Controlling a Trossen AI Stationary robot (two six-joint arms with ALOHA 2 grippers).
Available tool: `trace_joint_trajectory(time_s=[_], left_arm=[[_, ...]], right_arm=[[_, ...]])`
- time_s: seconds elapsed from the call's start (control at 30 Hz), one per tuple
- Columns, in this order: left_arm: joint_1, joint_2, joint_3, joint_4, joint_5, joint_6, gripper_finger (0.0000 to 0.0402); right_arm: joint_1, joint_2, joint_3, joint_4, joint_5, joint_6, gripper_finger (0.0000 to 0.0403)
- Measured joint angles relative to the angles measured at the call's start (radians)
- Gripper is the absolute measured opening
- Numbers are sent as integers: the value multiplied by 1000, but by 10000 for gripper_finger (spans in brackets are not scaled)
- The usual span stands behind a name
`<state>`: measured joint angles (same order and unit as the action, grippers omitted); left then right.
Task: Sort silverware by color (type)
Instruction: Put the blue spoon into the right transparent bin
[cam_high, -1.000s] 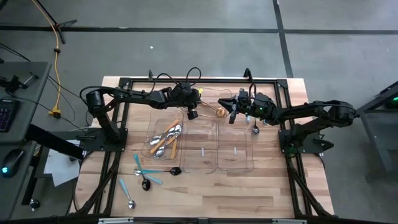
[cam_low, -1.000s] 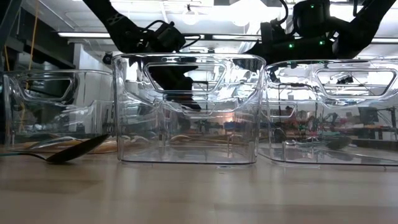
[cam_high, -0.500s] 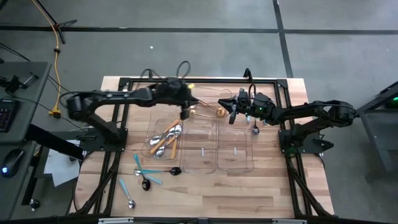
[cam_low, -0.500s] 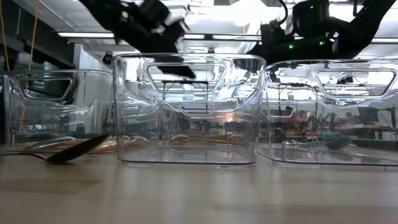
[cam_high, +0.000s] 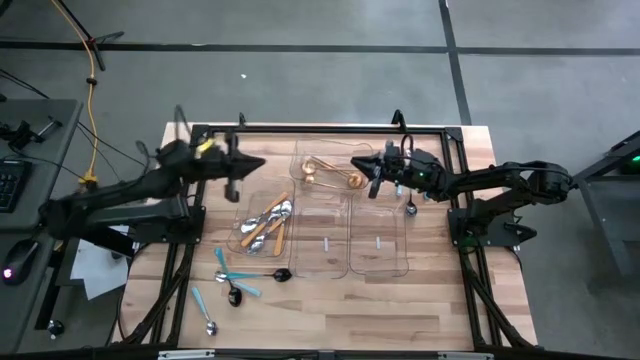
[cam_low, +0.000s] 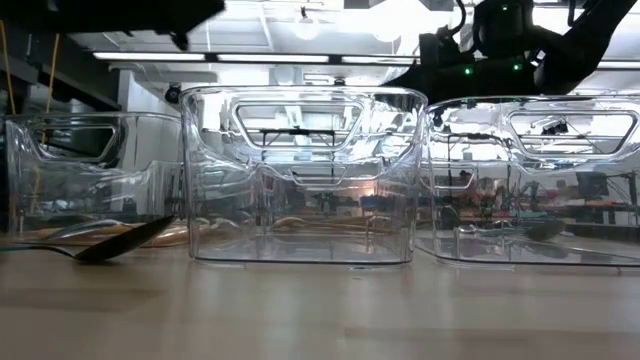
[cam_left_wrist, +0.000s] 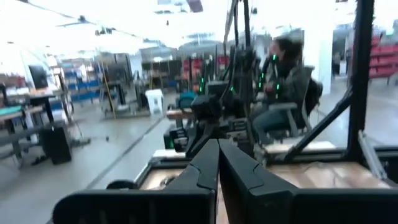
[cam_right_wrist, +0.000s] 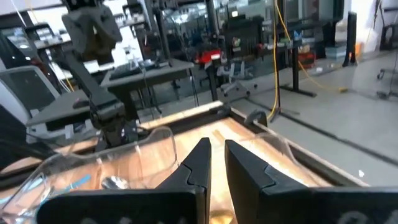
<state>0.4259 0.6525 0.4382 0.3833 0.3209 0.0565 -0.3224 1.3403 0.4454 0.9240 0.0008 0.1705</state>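
Wooden planks make up the table (cam_high: 330, 305), framed by a dark metal rail, with grey workshop floor all round it. Three clear trays (cam_high: 322, 232) stand side by side at its middle. Both arms are up at the far edge: the left gripper (cam_high: 236, 182) hangs above the far left of the table with its fingers pressed together on nothing, and the right gripper (cam_high: 374, 178) sits over the far end of the right tray, its fingers nearly together; I cannot make out anything between them.

As for the cutlery, the orange-handled spoons (cam_high: 265, 224) lie heaped in the left tray, the gold spoons (cam_high: 328, 174) in a fourth tray beyond the middle one. On bare wood, near and to the left, lie the teal-handled dark spoons (cam_high: 252, 280) and a light-blue-handled spoon (cam_high: 203, 309); one more small spoon (cam_high: 410, 208) lies just right of the trays.

These pieces look light, stiff and slick, lying flat on the boards. A pinch across the narrow handle, near its middle, seems the safest hold; the rounded bowl would likely slip out.
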Motion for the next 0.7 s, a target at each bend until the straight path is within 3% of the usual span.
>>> trace_joint_trajectory(time_s=[0.2,0.6,0.7], left_arm=[[0,-109,-55,-22,-2,-11,0],[0,-63,-55,-39,-9,-10,1],[0,-55,-55,-38,-10,-11,1]], right_arm=[[-21,0,0,54,0,-22,32],[-85,0,0,34,2,-18,32],[-115,0,0,-37,59,24,32]])
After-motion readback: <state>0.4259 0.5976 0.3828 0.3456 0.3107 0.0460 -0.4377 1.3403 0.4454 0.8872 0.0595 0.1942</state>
